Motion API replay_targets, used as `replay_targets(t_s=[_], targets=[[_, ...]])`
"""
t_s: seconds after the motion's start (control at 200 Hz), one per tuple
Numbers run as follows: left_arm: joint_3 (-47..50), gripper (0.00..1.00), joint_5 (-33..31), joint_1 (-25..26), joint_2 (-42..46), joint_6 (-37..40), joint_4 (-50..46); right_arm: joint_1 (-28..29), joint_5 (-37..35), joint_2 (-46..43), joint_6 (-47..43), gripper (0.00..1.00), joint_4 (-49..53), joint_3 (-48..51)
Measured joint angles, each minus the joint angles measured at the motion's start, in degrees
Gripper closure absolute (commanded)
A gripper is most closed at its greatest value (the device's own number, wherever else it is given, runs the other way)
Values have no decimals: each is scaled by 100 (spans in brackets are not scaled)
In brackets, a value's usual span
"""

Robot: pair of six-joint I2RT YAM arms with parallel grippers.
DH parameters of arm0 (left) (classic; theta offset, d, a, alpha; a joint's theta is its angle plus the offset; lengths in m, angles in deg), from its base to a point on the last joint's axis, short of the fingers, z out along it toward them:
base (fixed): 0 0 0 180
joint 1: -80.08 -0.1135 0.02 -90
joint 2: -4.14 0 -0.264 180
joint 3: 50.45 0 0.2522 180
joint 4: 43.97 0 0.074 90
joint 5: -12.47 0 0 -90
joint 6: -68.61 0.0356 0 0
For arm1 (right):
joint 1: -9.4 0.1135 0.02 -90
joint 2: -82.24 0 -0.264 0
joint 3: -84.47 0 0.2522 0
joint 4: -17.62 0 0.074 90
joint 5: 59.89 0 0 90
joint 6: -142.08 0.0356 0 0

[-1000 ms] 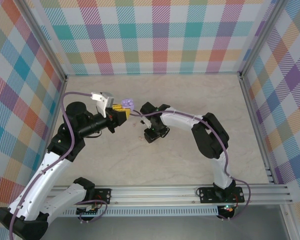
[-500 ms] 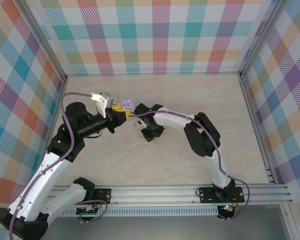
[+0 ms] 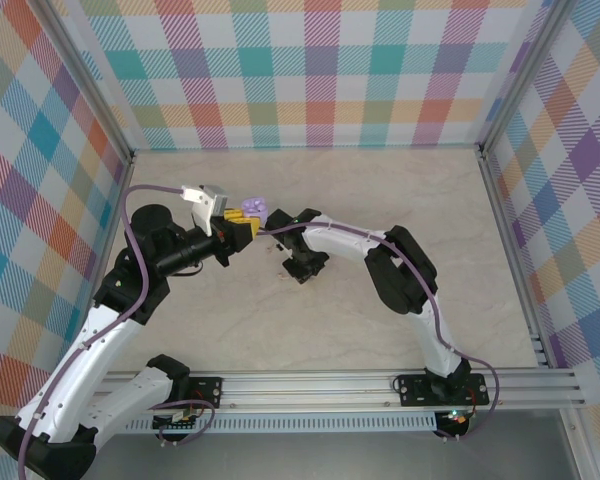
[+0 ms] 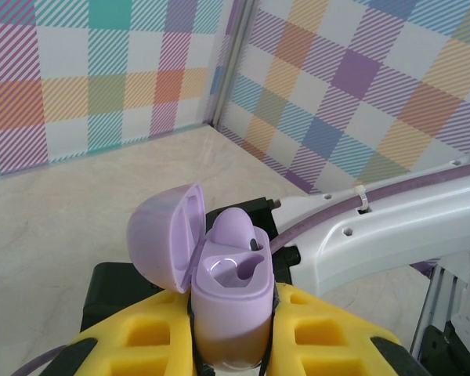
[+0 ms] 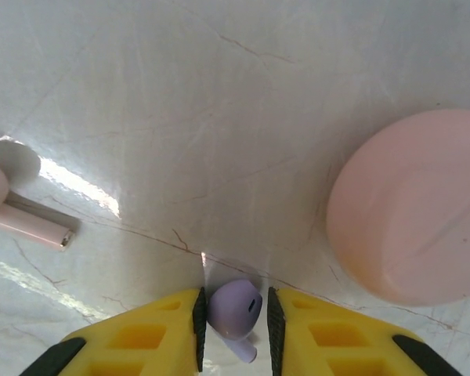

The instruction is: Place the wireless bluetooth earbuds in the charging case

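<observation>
Scanning now: the lilac plastic charging case [image 4: 229,305], lid up, carries no lettering I can read, the pale pink round disc [image 5: 411,207] neither. No legible text anywhere.

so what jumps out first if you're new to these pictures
The open lilac charging case, clamped upright in the left gripper with one earbud already seated. Then the purple earbud on the table between the right gripper's yellow fingers, a pink round disc nearby.
</observation>
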Motion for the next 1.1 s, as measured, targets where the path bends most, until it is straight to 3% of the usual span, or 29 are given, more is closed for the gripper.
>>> replay_targets(t_s=[0.735, 1.105], targets=[[2, 94, -50, 0, 98, 22, -11, -87, 166, 129, 269, 79, 153, -168], [90, 95, -275, 0, 96, 22, -149, -640, 1408, -581, 737, 79, -1012, 1016]])
